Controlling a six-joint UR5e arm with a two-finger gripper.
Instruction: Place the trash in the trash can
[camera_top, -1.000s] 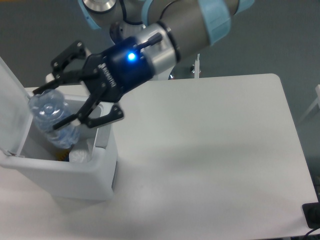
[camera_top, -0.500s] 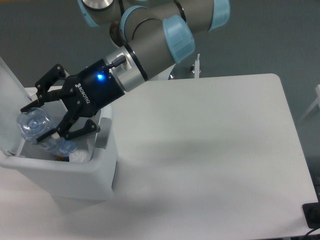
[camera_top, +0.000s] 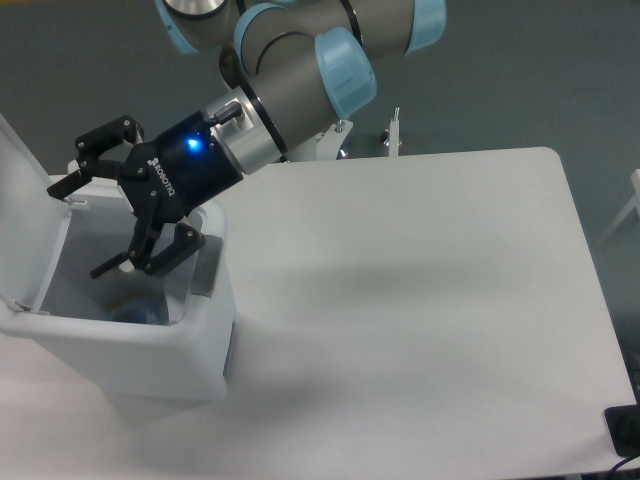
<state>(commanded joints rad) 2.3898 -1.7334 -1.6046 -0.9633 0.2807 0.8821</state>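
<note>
Bottle (camera_top: 138, 312) dropped into trash can (camera_top: 150, 355); claw (camera_top: 80, 228) spread, empty.

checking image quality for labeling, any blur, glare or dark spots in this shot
Fixed camera view: the whole frame is slightly soft. The gripper carries a bright blue LED glow, its black fingers losing detail. The trash can interior is shaded, contents hard to make out. A faint arm shadow falls on the table.

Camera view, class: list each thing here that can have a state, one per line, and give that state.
Gripper: open, empty, fingers spread over the bin's opening.
Bin: upright on the table, open.
Lid: flipped up at the bin's left.
Bottle: lying deep inside the bin, only a blue part showing.
Table: bearing the bin.
</note>
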